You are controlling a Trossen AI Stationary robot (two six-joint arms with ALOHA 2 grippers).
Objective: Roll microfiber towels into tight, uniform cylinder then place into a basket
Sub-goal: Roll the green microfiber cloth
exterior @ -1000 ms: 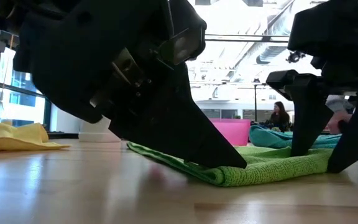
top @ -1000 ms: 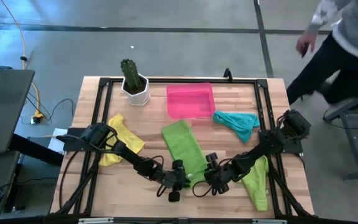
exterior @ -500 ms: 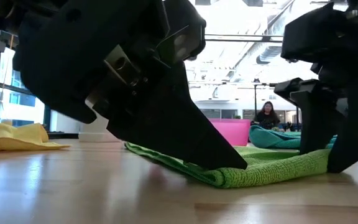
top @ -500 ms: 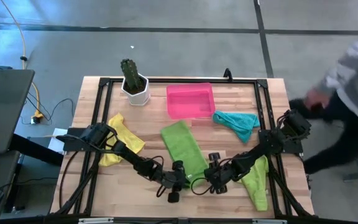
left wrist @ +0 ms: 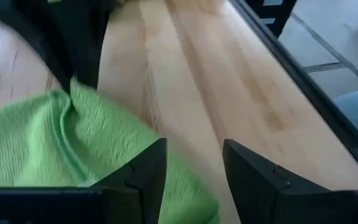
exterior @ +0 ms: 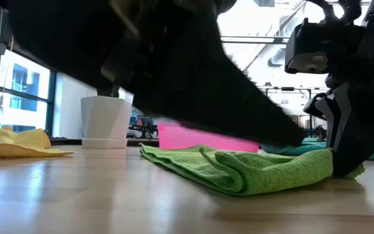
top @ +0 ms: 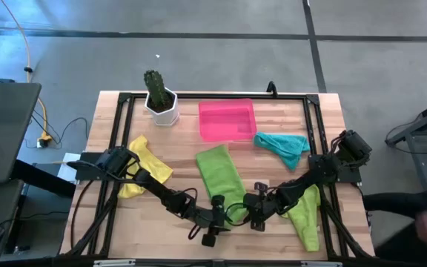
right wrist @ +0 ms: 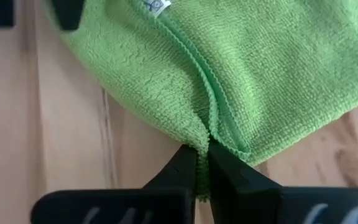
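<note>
The right gripper (right wrist: pixel 202 163) is pinched tight on the near edge of the lime green towel (top: pixel 221 174), which lies folded on the table (top: pixel 273 233) just in front of the pink basket (top: pixel 227 119). The left gripper (left wrist: pixel 191 165) sits at the same edge with its fingers apart, grasping nothing. A second lime green towel (top: pixel 306 215) lies under the right arm; the yellow towel (top: pixel 150 162) and teal towel (top: pixel 284 145) lie apart.

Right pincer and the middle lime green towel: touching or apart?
Touching. The right wrist view shows the right pincer shut, pinching the lime green towel's folded edge.
</note>
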